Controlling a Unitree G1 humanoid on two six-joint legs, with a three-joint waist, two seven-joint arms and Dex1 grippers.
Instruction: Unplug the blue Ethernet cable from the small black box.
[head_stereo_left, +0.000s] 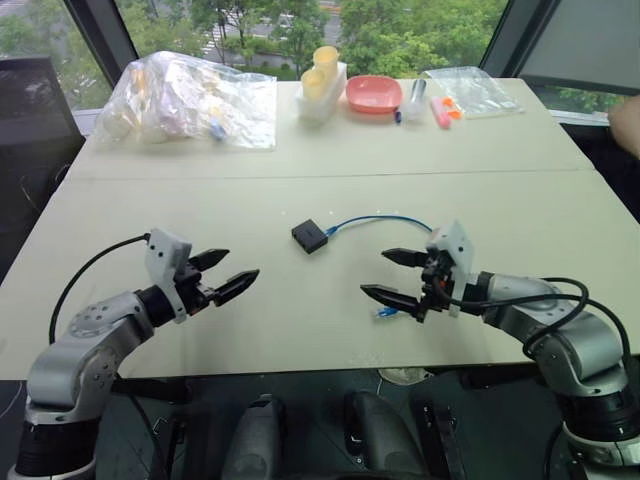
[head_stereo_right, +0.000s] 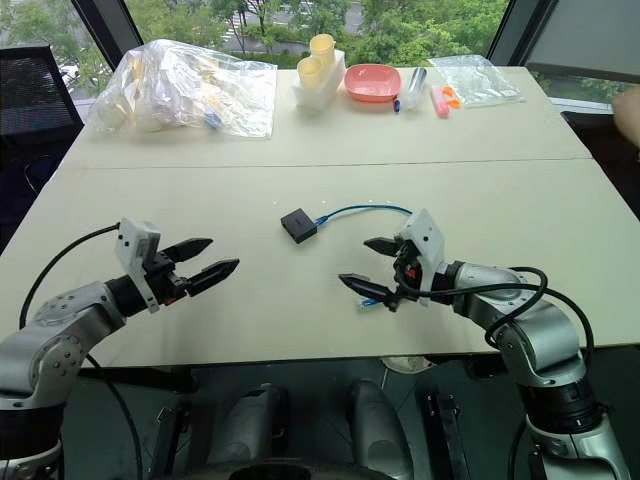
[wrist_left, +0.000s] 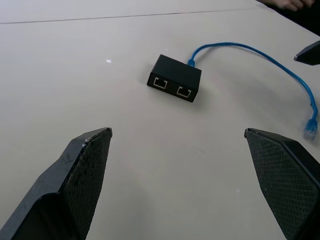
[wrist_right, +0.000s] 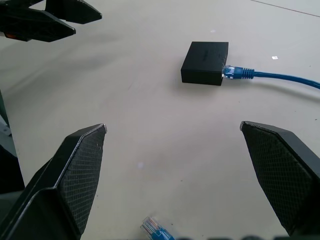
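Nearest me, both arms hang just above the front of the bench (head_stereo_left: 300, 340); the left tool (head_stereo_left: 232, 272) has its two black fingers spread wide with nothing between them, and the right tool (head_stereo_left: 395, 275) is spread just as wide and just as empty.

The little black box (head_stereo_left: 309, 236) lies flat on the bench beyond them, roughly midway between the two tools and apart from both; the blue cable (head_stereo_left: 385, 219) is still plugged into the side of the box that faces the right arm, then loops off and curls back, so its loose end (head_stereo_left: 387, 312) lies just under the right tool.

The box looks light and nothing pins it down, so my guess is that a pull on the cord alone would simply drag the box across the bench; a plug like that usually has a catch, too, so tugging without pressing it might strain the cord or jerk the box up. The loose end lying under the right tool could also be taken for the wrong plug, or get snagged as the arm reaches in.

Far beyond the box, at the back edge, sit a crumpled clear bag (head_stereo_left: 190, 100), a pink dish (head_stereo_left: 373, 94) and yellow cups (head_stereo_left: 320, 68); well out of the way.
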